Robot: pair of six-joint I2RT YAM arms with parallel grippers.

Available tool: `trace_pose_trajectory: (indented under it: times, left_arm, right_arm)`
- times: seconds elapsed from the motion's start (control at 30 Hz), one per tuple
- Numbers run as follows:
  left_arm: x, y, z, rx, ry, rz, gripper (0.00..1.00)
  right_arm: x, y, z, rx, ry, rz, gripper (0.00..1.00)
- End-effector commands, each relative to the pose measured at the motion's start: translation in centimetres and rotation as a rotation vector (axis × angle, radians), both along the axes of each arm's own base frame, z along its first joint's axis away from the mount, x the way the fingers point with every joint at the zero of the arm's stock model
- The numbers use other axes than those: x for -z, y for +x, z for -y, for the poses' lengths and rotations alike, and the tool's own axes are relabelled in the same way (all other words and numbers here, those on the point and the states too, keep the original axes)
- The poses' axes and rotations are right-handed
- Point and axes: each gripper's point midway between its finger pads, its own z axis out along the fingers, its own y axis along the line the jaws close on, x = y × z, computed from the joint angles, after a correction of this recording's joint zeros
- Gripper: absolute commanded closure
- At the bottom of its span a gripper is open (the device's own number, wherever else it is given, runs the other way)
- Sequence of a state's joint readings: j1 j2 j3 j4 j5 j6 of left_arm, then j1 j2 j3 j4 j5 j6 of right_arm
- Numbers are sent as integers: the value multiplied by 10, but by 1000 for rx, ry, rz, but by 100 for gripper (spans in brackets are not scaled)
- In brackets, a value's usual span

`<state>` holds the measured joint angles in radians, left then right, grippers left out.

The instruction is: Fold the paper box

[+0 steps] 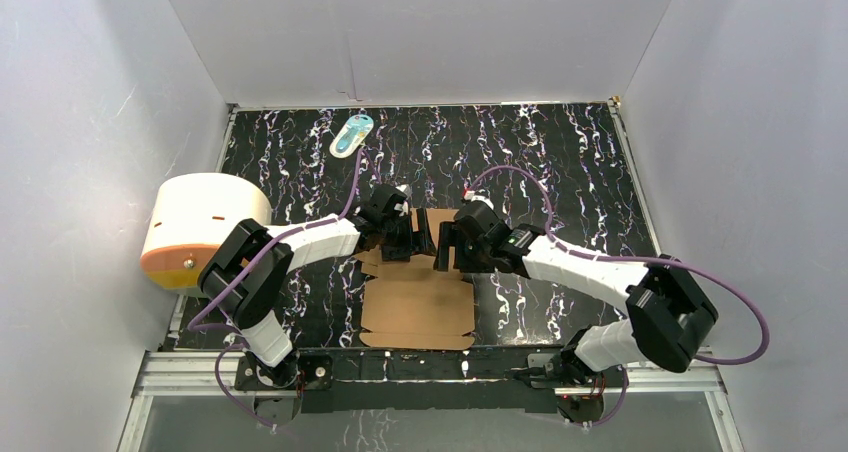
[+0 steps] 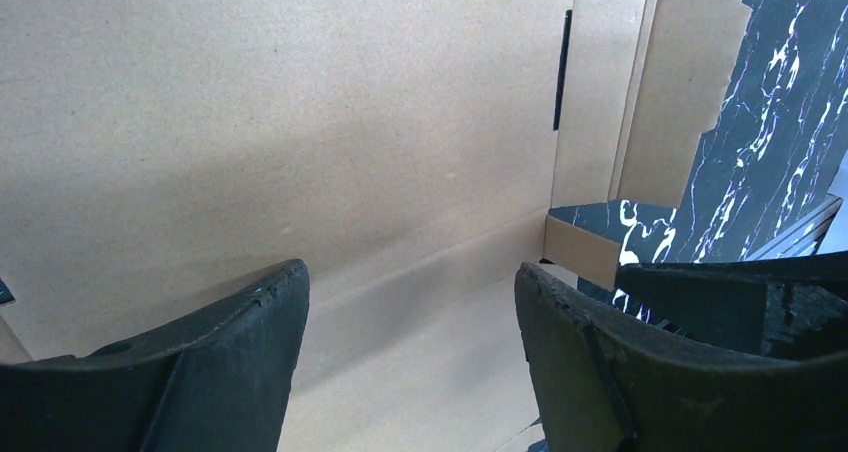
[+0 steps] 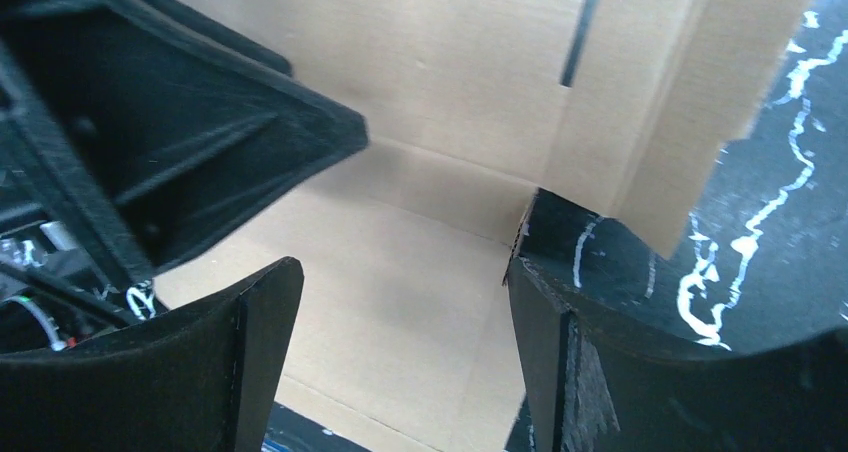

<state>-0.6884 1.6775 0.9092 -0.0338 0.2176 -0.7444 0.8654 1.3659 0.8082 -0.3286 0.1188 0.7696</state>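
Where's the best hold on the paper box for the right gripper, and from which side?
Likely the side flap of the paper box, at its free outer edge. It looks lifted off the table beside the raised panel, both faces exposed, so the open right gripper could straddle it from above, a finger on each face.

3 plain white walls boxing in the back and both sides, black table top veined with white, metal rail along its near edge, even light
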Motion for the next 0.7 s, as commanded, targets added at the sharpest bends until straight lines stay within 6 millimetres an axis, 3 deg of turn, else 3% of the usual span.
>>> trace_pose_trajectory:
  times: [0.0, 0.17, 0.37, 0.5, 0.67]
  left_arm:
    - [16, -8, -5, 2, 33, -42, 27]
    - [17, -9, -6, 0, 34, -44, 27]
    - [11, -6, -5, -4, 27, -29, 27]
    - [-3, 1, -5, -2, 33, 9, 27]
    - [-38, 17, -11, -14, 23, 85, 27]
  right_arm:
    - [-21, 9, -30, -36, 136, 42, 17]
    - [-19, 12, -39, -59, 140, 43, 17]
    - [-10, 16, -31, -38, 85, 50, 17]
    - [-24, 24, -22, -55, 55, 135, 17]
    - [-50, 34, -10, -107, 1, 254, 14]
